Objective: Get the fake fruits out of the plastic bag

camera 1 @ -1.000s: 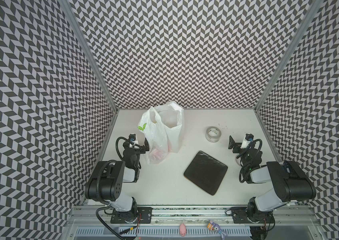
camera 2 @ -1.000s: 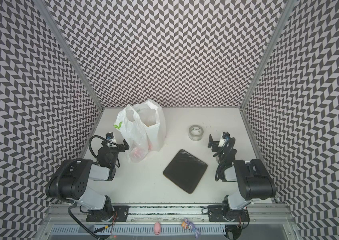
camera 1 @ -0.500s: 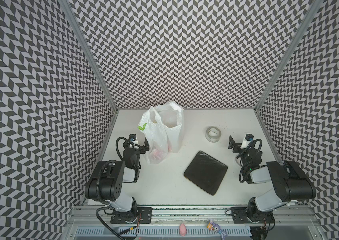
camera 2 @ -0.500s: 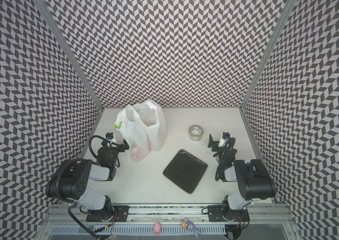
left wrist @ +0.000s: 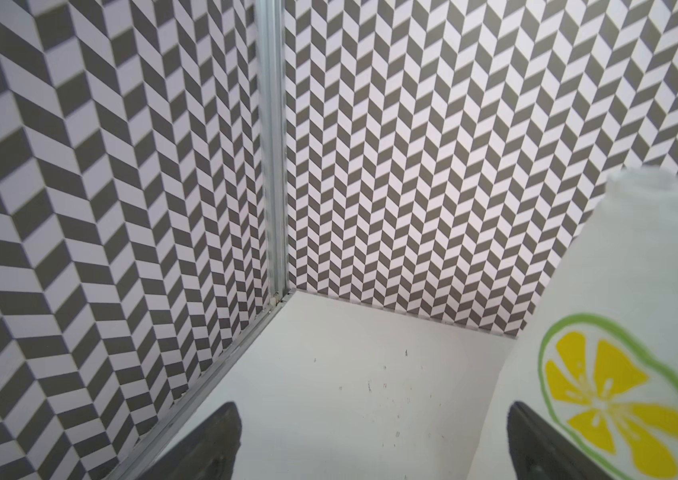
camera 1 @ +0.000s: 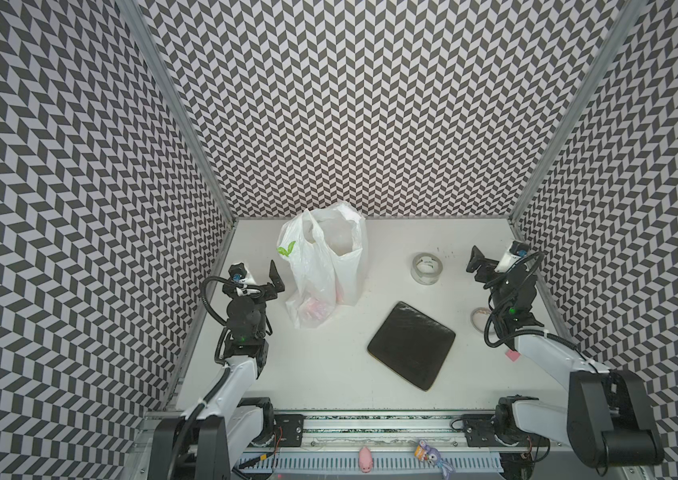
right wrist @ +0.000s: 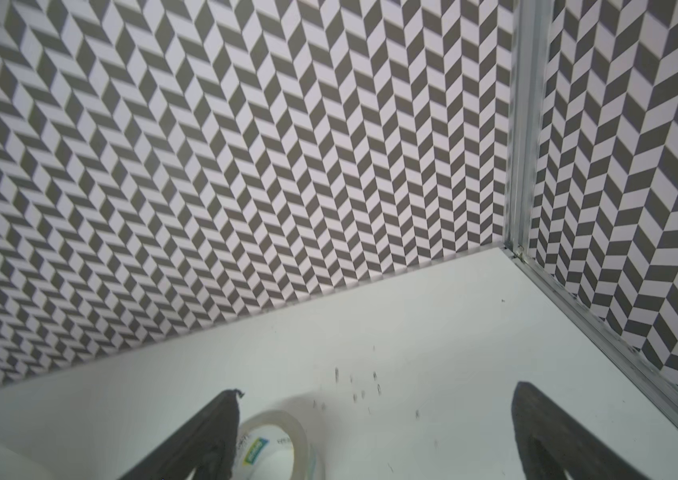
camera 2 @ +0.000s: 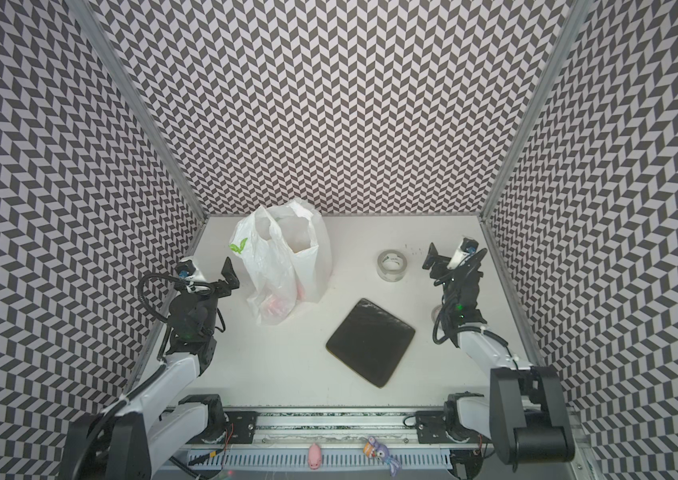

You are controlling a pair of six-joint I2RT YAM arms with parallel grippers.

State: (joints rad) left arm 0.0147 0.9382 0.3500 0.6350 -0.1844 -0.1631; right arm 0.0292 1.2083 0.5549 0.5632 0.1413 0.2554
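The plastic bag (camera 1: 324, 266) (camera 2: 283, 266) stands upright at the back left of the white table, mouth open upward, a green leaf print on one side. Pinkish fake fruits (camera 1: 314, 309) (camera 2: 272, 307) show faintly through its bulging lower front; the others are hidden inside. My left gripper (camera 1: 260, 282) (camera 2: 214, 278) is open just left of the bag. In the left wrist view its jaws (left wrist: 374, 440) are wide apart, one finger against the bag's lemon-printed side (left wrist: 640, 291). My right gripper (camera 1: 491, 266) (camera 2: 447, 262) (right wrist: 374, 432) is open and empty at the far right.
A clear tape roll (camera 1: 426, 268) (right wrist: 279, 444) lies beside the right gripper's finger. A black square pad (camera 1: 411, 350) lies mid-table. A small ring (camera 1: 479, 318) sits by the right arm. A pink pig (camera 1: 365, 457) and a purple toy (camera 1: 432, 455) rest on the front rail.
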